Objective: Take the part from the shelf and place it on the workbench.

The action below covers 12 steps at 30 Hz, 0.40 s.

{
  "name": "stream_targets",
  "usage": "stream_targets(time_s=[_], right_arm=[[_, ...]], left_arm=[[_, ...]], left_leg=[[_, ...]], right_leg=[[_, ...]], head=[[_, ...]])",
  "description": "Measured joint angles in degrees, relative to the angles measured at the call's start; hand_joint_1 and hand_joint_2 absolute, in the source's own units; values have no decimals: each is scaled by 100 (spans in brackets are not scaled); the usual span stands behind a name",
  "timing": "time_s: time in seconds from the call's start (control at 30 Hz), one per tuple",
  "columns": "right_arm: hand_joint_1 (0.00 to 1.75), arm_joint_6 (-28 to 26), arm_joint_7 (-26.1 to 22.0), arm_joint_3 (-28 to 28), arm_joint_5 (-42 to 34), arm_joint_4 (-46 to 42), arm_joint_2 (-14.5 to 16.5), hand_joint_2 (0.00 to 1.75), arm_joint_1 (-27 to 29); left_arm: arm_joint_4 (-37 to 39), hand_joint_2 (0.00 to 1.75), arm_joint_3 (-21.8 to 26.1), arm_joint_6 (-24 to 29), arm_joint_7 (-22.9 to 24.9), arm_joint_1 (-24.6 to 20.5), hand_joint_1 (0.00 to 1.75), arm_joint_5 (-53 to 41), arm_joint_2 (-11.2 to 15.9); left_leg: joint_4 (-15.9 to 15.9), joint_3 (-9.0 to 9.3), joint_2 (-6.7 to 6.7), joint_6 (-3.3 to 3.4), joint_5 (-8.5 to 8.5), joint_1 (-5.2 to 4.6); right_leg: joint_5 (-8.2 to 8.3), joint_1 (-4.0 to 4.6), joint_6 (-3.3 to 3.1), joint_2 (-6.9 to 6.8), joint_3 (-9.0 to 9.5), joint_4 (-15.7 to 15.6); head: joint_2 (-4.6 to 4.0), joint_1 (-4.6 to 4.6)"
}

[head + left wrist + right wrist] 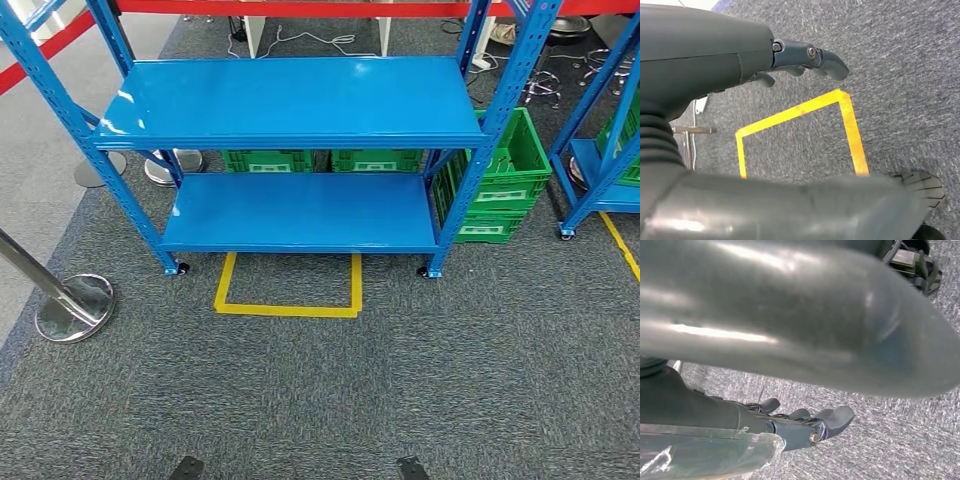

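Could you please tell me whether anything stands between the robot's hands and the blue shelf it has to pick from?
Nothing visible does: bare grey carpet and a yellow taped square lie before the blue shelf. Both visible shelf levels look bare; no part shows. The left hand and right hand hang empty.

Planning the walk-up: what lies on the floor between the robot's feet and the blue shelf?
In the head view, grey carpet with a yellow tape outline just before the blue shelf; nothing else in that stretch.
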Motion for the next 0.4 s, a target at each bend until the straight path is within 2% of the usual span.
stream_targets(time_s=[0.2, 0.3, 0.37, 0.4], right_arm=[[0, -135, -352, -46, -111, 0, 2, 0, 13], [0, -125, -382, -114, -199, 0, 2, 0, 22], [0, -109, -347, -144, -220, 0, 2, 0, 32], [0, -102, -338, -150, -222, 0, 2, 0, 34]], left_arm=[[0, 0, 107, 380, -313, 31, 0, -33, -37], [0, 0, 110, 461, -507, 38, 0, -84, -61], [0, 87, 110, 425, -569, 36, 0, -125, -70], [0, 116, 110, 410, -580, 36, 0, -142, -71]], left_leg=[[0, 0, 0, 0, 0, -1], [0, 0, 0, 1, 0, -1], [0, 0, 0, 1, -1, -2], [0, 0, 0, 1, -1, -2]], right_leg=[[0, -1, 0, 0, 0, 0], [0, -1, 0, 0, 0, 0], [0, -1, 0, 0, -1, 0], [0, -1, 0, 0, -1, 0]], head=[[0, 1], [0, 1], [0, 1], [0, 0]])
